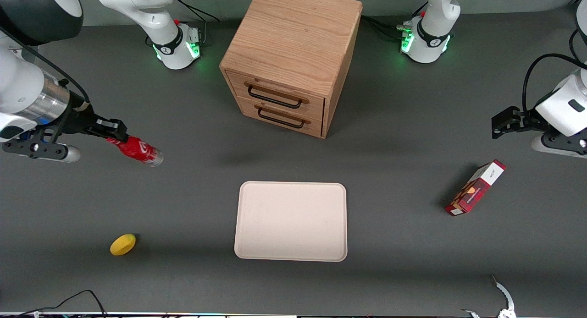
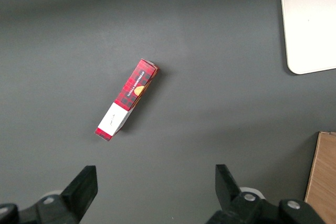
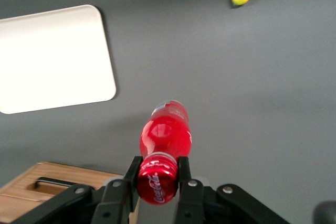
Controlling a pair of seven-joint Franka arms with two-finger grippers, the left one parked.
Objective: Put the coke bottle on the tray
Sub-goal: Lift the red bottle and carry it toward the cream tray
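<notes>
Dark grey tabletop stretches between the cream-white tray (image 1: 290, 221), lying empty in front of the wooden drawer cabinet (image 1: 290, 57), and the gripper (image 1: 111, 134) well off toward the working arm's end, above the table. Its fingers pinch the coke bottle (image 1: 138, 150) only at the cap, so the body hangs nearly straight down. That narrow hold could let the bottle swing, slip free short of the tray, or tip over when set down.

A robotics lab: Franka arms (image 1: 165, 29) bolted to a grey table (image 1: 394, 139), cables trailing.
</notes>
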